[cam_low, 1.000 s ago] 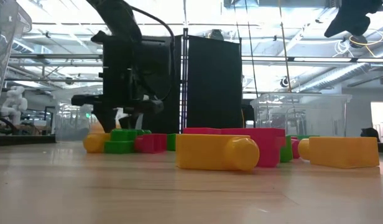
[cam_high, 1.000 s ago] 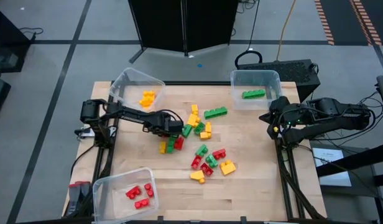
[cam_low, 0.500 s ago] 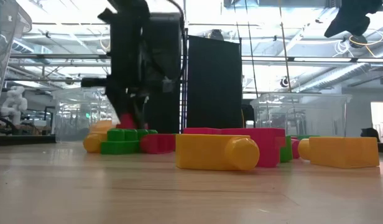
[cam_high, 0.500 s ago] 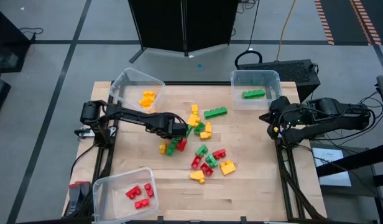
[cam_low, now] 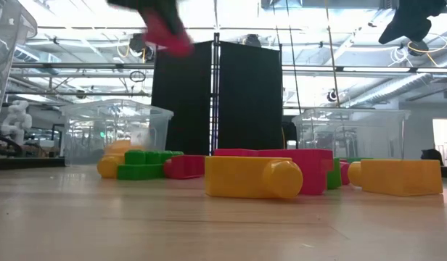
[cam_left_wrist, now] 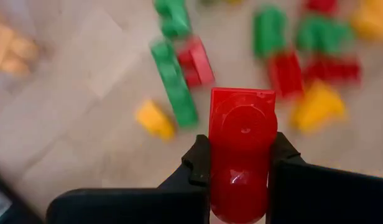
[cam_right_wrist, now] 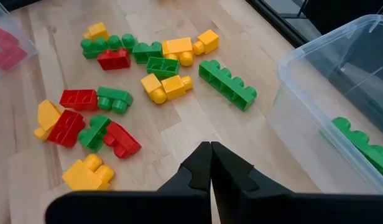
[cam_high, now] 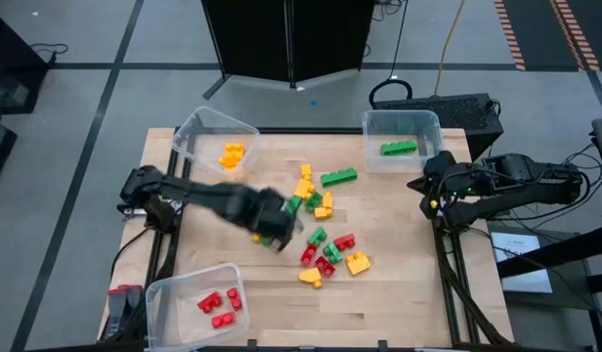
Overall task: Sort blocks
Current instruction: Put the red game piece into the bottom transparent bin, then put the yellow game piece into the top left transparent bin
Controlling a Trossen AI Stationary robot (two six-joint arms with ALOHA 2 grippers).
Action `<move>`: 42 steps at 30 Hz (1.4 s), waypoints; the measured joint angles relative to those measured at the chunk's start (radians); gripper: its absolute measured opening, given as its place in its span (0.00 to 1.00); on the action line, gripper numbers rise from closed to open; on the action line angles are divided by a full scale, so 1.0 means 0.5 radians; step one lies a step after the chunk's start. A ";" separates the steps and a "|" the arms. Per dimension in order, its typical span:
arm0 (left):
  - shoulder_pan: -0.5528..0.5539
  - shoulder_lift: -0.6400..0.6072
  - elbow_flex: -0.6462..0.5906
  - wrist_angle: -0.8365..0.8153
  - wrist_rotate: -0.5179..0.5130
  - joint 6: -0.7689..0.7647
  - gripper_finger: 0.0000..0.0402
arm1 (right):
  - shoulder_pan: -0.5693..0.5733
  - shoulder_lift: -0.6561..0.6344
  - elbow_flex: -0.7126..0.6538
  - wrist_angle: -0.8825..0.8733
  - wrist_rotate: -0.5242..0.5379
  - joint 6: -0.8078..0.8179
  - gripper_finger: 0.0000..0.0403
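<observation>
Left wrist view gives me the plainest read: my left gripper is pinching a red block between its fingers, the brick's long axis running straight out along them, studs facing the camera. From overhead the left gripper sits blurred above the near edge of the block pile, lifted clear of the wood; the low view shows the red block high above the table.

What matters next, I judge, is the red bin at the front left corner, already holding red bricks: it lies toward the table's front and to my left of the gripper, well apart, on the left arm's own side.

My right gripper waits with fingers pressed together, near the green bin.
</observation>
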 joint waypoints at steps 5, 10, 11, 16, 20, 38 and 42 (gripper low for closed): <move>-0.377 -0.028 0.156 -0.126 0.208 -0.028 0.03 | 0.000 0.001 0.000 0.000 0.000 -0.033 0.02; -0.740 -0.043 0.143 -0.136 0.449 -0.349 0.03 | -0.001 0.001 0.000 -0.001 0.000 -0.032 0.02; -0.804 -0.040 0.142 -0.137 0.456 -0.431 0.03 | -0.001 0.001 0.000 -0.001 0.000 -0.033 0.02; -1.046 -0.041 0.141 -0.141 0.466 -0.750 0.03 | -0.001 0.001 0.000 -0.001 0.000 -0.045 0.02; -1.127 -0.041 0.141 -0.142 0.432 -0.793 0.09 | -0.001 0.000 0.000 0.000 0.000 -0.076 0.02; -0.906 -0.041 0.141 -0.144 -0.042 -0.848 0.40 | -0.001 0.001 0.000 0.000 0.000 -0.077 0.02; -0.621 -0.041 0.123 -0.143 -0.363 -0.880 0.41 | -0.001 0.000 0.000 0.000 0.000 -0.077 0.02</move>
